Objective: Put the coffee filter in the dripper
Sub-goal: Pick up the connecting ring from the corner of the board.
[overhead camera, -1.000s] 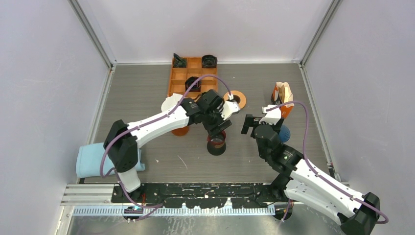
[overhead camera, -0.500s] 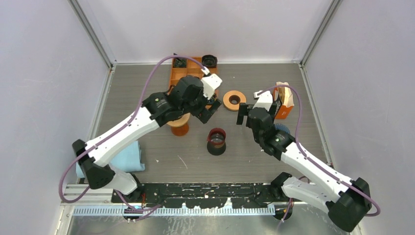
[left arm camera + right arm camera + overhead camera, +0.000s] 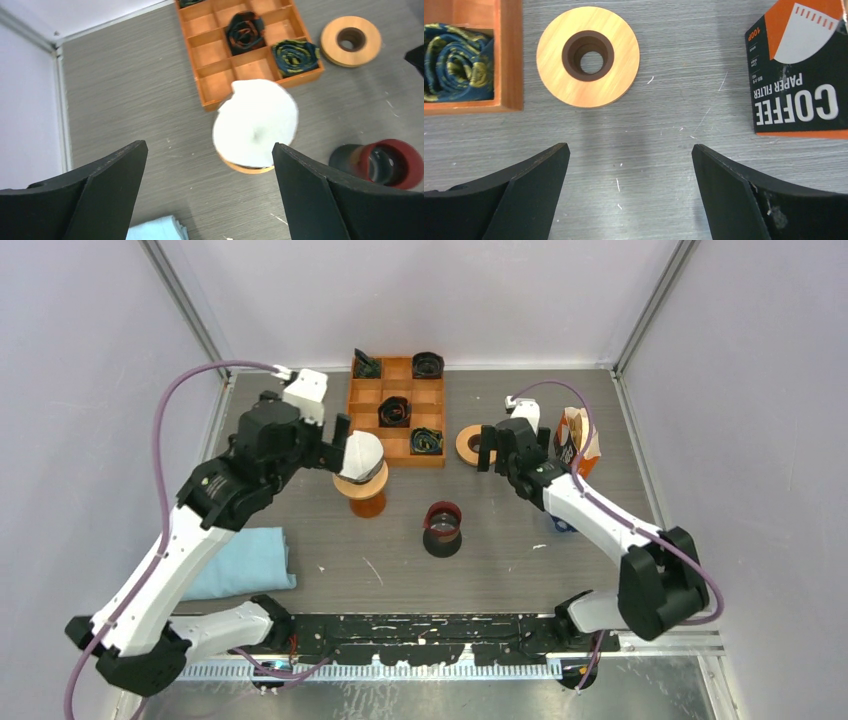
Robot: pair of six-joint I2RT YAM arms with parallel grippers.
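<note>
A white paper coffee filter (image 3: 358, 454) sits in the top of the orange dripper (image 3: 366, 503), left of the table's middle. In the left wrist view the filter (image 3: 256, 122) covers the dripper, and only the dripper's orange rim (image 3: 245, 168) shows below it. My left gripper (image 3: 333, 443) is open and empty, above and just left of the filter; its jaws (image 3: 209, 149) stand wide apart. My right gripper (image 3: 492, 452) is open and empty, beside a wooden ring (image 3: 472, 445). In the right wrist view that gripper (image 3: 630, 147) is over bare table.
An orange compartment tray (image 3: 362, 395) with rolled dark items stands at the back. A red and black cup (image 3: 442, 528) is at centre. A coffee filter box (image 3: 580, 435) stands at the right and also shows in the right wrist view (image 3: 796, 95). A blue cloth (image 3: 245, 560) lies front left.
My left gripper has swung from over the red cup, past the dripper, to the back left of it. My right gripper has moved back toward the wooden ring.
</note>
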